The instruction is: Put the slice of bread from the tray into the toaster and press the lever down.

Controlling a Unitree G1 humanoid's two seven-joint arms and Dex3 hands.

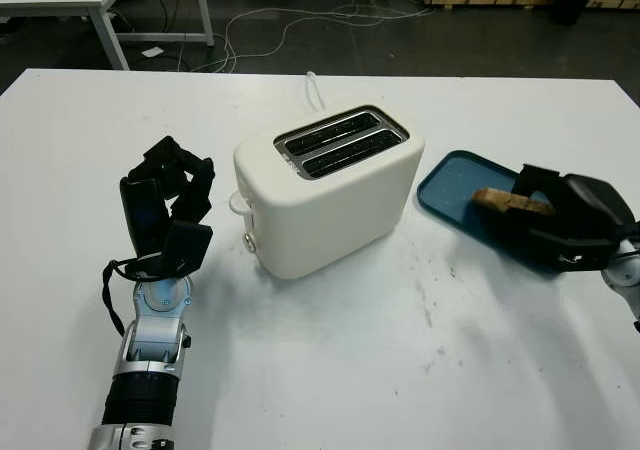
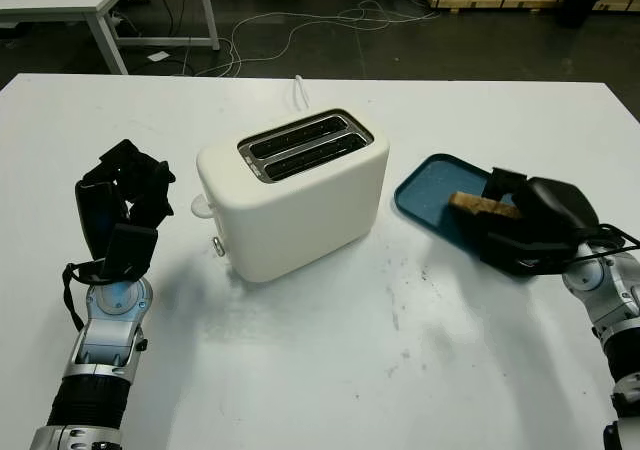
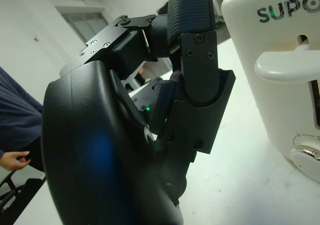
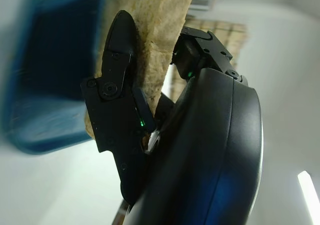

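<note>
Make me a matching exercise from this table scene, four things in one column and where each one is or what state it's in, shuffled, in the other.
Things:
1. cream two-slot toaster
2. brown slice of bread
3. dark blue plastic tray
4. black left hand

States:
A. gripped by the black right hand
B. raised beside the toaster's lever end, holding nothing
C. lying between the toaster and the table's right edge
D. both slots empty, white lever up

Pairs: 1-D, 2-A, 3-C, 4-B
</note>
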